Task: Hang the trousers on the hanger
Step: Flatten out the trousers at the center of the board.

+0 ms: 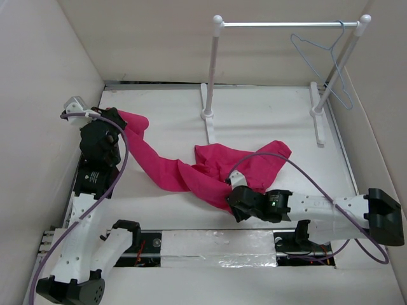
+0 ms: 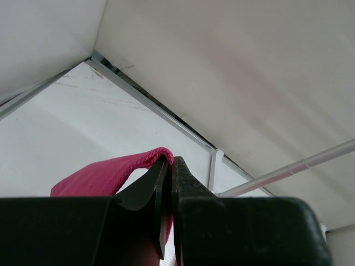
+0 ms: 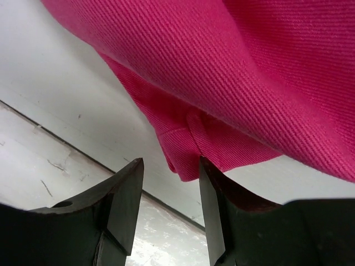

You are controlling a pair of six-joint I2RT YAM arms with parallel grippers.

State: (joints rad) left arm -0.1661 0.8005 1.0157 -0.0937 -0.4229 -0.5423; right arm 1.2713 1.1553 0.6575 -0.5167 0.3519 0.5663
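The magenta trousers [image 1: 191, 171] lie crumpled across the table, one leg running to the back left. My left gripper [image 1: 116, 118] is shut on that leg's end; in the left wrist view the pink cloth [image 2: 105, 174] folds over the closed fingertips of the left gripper [image 2: 170, 162]. My right gripper [image 1: 230, 198] is open at the near edge of the trousers. In the right wrist view a hemmed corner of the cloth [image 3: 186, 160] hangs at the tips of the right gripper [image 3: 169, 164], between the jaws. The pale-blue wire hanger [image 1: 327, 60] hangs on the rack's bar at the back right.
A rack with white posts [image 1: 213, 70] and a silver bar [image 1: 286, 24] stands at the back, its feet on the table; a post also shows in the left wrist view [image 2: 299, 166]. White walls enclose the left, back and right. A taped strip [image 1: 216, 244] runs along the near edge.
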